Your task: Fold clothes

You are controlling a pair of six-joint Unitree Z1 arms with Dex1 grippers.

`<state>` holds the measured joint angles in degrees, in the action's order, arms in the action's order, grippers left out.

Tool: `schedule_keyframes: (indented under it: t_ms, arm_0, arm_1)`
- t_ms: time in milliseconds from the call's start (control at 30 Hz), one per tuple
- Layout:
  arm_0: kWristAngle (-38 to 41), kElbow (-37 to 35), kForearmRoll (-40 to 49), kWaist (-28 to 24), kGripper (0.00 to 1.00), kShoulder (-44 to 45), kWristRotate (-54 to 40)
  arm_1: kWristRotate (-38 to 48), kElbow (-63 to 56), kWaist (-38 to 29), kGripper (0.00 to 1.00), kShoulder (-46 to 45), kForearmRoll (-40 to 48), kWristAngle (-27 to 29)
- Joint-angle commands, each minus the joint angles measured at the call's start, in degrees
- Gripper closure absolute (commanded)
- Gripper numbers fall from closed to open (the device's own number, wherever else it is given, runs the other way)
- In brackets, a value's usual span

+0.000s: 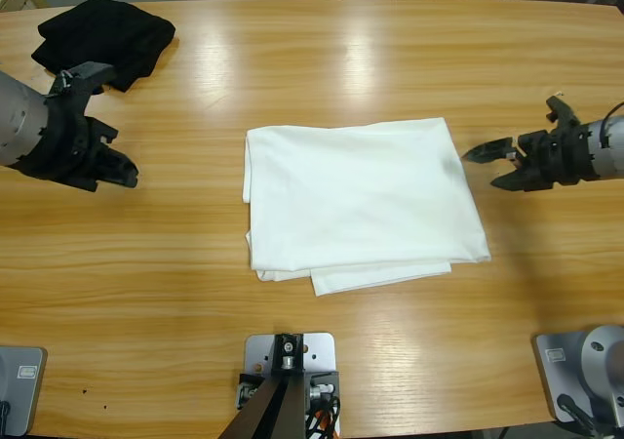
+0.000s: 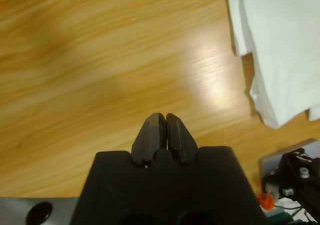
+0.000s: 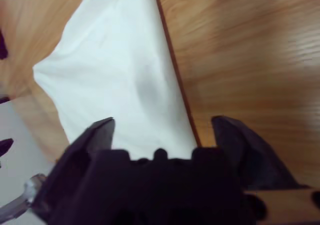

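A white T-shirt [image 1: 363, 200] lies folded into a rough rectangle in the middle of the wooden bench [image 1: 322, 59], with a lower layer of cloth sticking out along its near edge. A black garment [image 1: 103, 35] sits bunched in a loose heap at the far left corner of the bench, well apart from the white one.

The left gripper [image 1: 115, 166] hangs over bare wood to the left of the T-shirt, clear of both garments; in the left wrist view its gripper [image 2: 164, 119] is clenched, jaws pressed together with nothing between them, and the folded edge of the T-shirt [image 2: 280, 50] shows off to one side.

The right gripper [image 1: 495, 166] is just beside the right edge of the T-shirt, its jaws spread apart and holding nothing. In the right wrist view the gripper [image 3: 165, 130] straddles the edge of the white cloth [image 3: 115, 80], with wood to one side
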<state>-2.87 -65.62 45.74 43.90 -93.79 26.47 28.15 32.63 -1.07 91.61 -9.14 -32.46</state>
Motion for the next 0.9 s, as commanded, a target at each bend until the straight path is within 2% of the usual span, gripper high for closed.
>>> schedule_keyframes:
  t_ms: [33,167,400,433,500,633,667,800,833,900]
  arm_0:
    - [-0.6,3.6,0.1,0.9,1.0,3.1,0.8]
    - [-0.6,4.7,0.1,0.9,1.0,4.7,1.0]
    - [-0.7,6.1,0.4,0.8,1.0,7.1,1.5]
    - [-0.7,6.1,0.4,0.7,1.0,7.2,1.5]
    - [-0.9,6.1,0.4,0.5,1.0,7.4,1.5]
    - [-1.0,6.2,0.4,0.3,1.0,7.6,1.5]
    - [-1.0,6.3,0.4,0.3,1.0,7.6,1.5]
    - [-1.0,6.9,0.1,0.3,1.0,7.5,1.5]
    - [-1.0,7.1,0.1,0.3,1.0,7.5,1.5]
    - [-1.1,7.5,0.0,0.3,1.0,7.6,1.5]
  arm_1:
    - [-0.1,-9.3,5.0,0.138,10.3,14.7,-10.7]
    - [1.2,-13.3,7.2,0.138,15.4,23.1,-15.4]
    - [1.4,-13.3,6.5,0.142,14.4,22.8,-16.7]
    - [1.4,-13.3,6.0,0.164,13.9,22.4,-17.1]
    - [1.2,-13.2,4.5,0.274,14.2,22.2,-18.1]
    - [0.8,-14.2,1.0,0.289,16.1,25.0,-19.3]
    - [0.8,-14.4,-0.4,0.37,16.1,25.8,-18.9]
    - [0.8,-14.9,-2.2,0.53,15.8,28.5,-17.0]
    - [0.7,-15.2,-2.2,0.543,16.2,29.8,-17.0]
    - [0.4,-16.1,-2.2,0.766,17.0,32.7,-17.0]
